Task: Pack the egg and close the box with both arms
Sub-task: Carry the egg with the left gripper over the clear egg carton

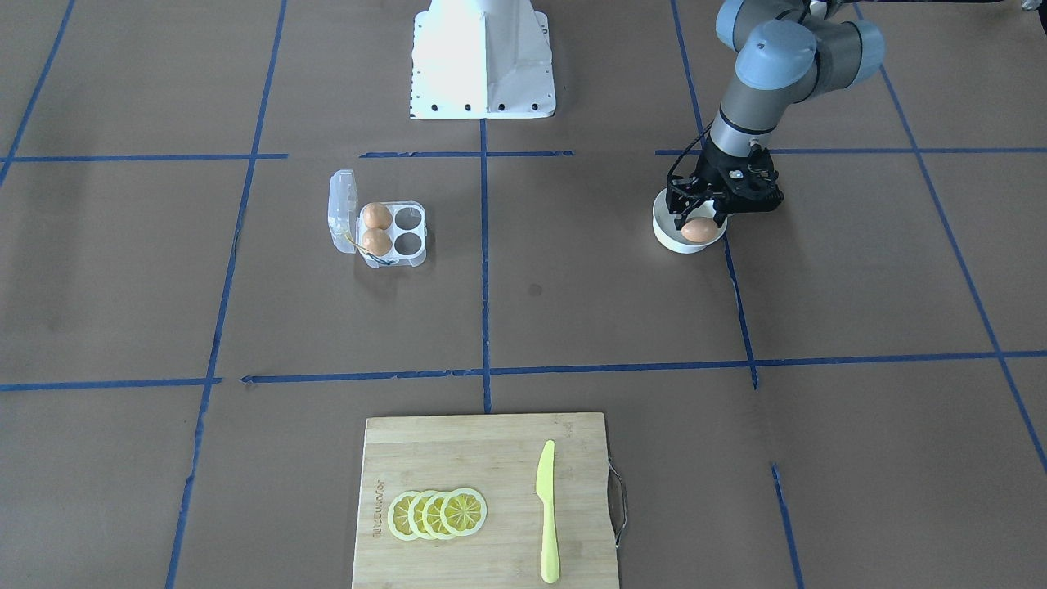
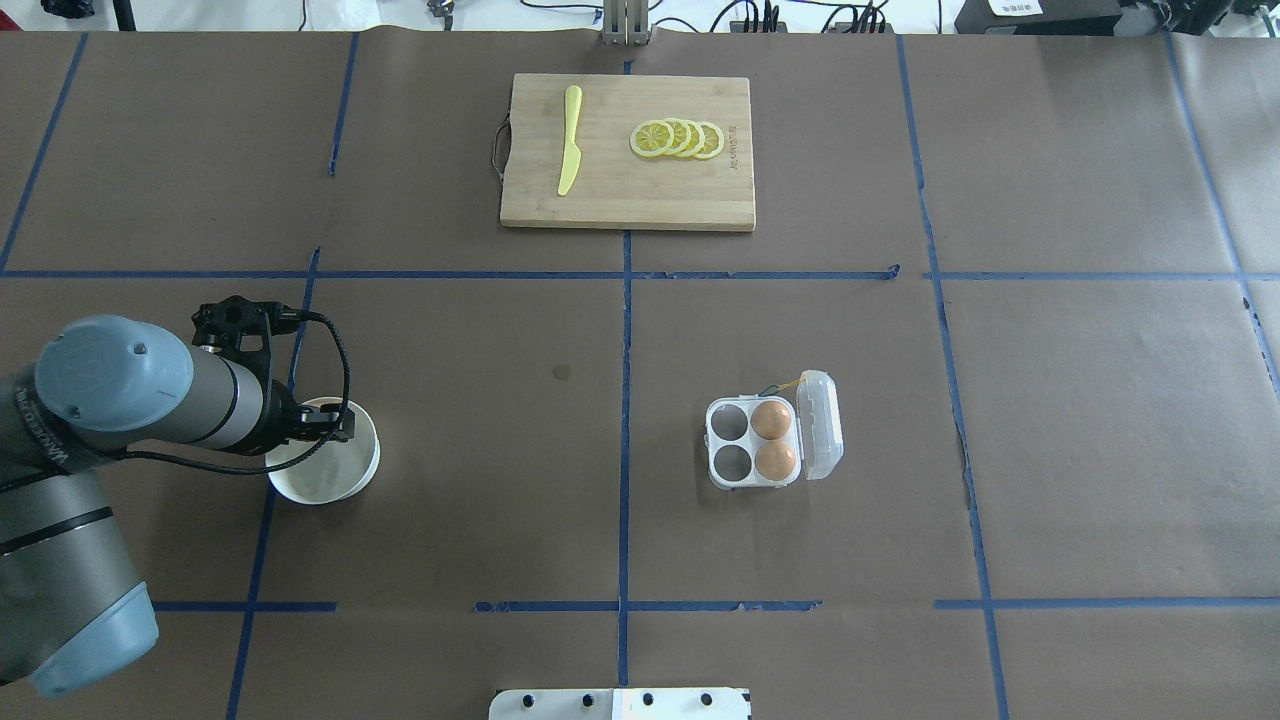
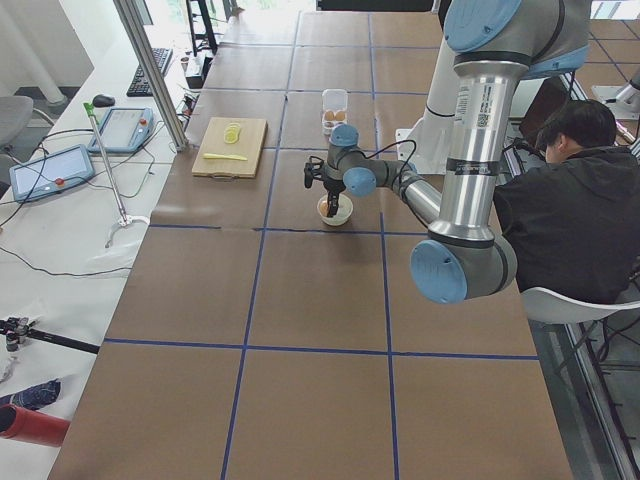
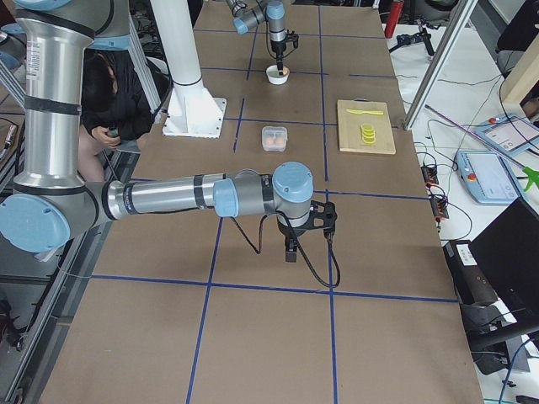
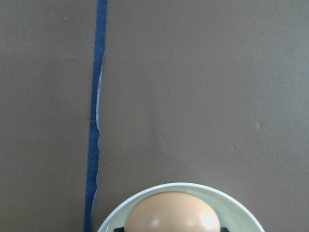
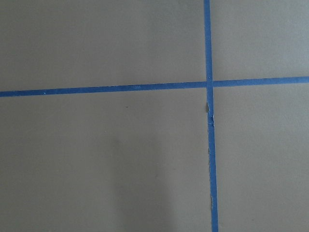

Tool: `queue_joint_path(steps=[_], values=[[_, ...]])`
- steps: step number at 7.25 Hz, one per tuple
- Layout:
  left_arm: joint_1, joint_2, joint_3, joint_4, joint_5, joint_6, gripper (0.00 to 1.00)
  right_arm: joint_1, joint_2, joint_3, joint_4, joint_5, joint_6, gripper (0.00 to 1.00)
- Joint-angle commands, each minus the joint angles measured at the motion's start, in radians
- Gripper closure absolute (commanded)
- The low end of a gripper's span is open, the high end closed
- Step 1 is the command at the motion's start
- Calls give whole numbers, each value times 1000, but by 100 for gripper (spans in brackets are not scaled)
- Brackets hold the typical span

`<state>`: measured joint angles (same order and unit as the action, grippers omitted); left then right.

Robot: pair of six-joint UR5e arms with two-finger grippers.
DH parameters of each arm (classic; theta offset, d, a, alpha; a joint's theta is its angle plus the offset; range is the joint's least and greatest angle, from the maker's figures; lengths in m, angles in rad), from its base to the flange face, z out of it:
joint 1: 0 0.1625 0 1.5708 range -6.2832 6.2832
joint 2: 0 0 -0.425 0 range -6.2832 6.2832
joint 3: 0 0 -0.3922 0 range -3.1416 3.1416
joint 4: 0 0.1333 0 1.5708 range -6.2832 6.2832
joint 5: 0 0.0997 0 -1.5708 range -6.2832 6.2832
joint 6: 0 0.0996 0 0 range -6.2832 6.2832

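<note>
- Three light-brown eggs are seen in all. Two (image 2: pixel 774 440) are seated in the box (image 2: pixel 752 441), in the pair of cups next to its lid, and the other two cups are seen empty.
- The clear lid (image 2: pixel 822 425) is swung open and is stood at the box's side, on the robot's right. A thin yellow cord (image 2: pixel 790 384) is seen at the box's far edge, by the hinge.
- The egg (image 1: pixel 698 231) is found in a white bowl (image 1: pixel 672 240), well apart from the box, out past its empty-cup side toward the robot's left.
- The left gripper (image 1: pixel 696 219) is held low over that bowl, with black finger parts seen at both sides of the egg. The egg is clamped between the fingers.
- In the left wrist view the egg is cut off by the bottom edge, with the bowl's rim curved behind it.
- The right gripper (image 4: pixel 290 251) is hung above bare brown table paper, well apart from the box on its lid side. It is shown only in a side view, so whether its fingers are apart or together cannot be told.
- A wooden cutting board (image 2: pixel 640 195) is laid beyond the box, on the side away from the robot. A yellow knife (image 2: pixel 569 140) and a row of overlapping lemon slices (image 2: pixel 680 138) are carried on it.
- A white pedestal base (image 1: pixel 483 57) is seen on the robot's side of the box.
- A person in a dark top (image 3: pixel 575 215) is seated behind the robot.
</note>
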<state>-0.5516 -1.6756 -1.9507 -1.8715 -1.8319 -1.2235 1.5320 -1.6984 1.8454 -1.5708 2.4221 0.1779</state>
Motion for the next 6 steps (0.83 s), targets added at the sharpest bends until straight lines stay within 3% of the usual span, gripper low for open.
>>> queue_joint_path(steps=[1, 3, 5, 6], values=[[-1, 55, -66, 2, -1, -2, 67, 0, -1, 2, 0, 0, 0, 0], [-2, 57, -117, 2, -6, -2, 69, 0, -3, 2, 0, 0, 0, 0], [-7, -54, -116, 2, -29, -5, 100, 0, -1, 0, 0, 0, 0, 0], [-7, -128, -110, 2, -30, -17, 100, -1, -1, -2, 0, 0, 0, 0]])
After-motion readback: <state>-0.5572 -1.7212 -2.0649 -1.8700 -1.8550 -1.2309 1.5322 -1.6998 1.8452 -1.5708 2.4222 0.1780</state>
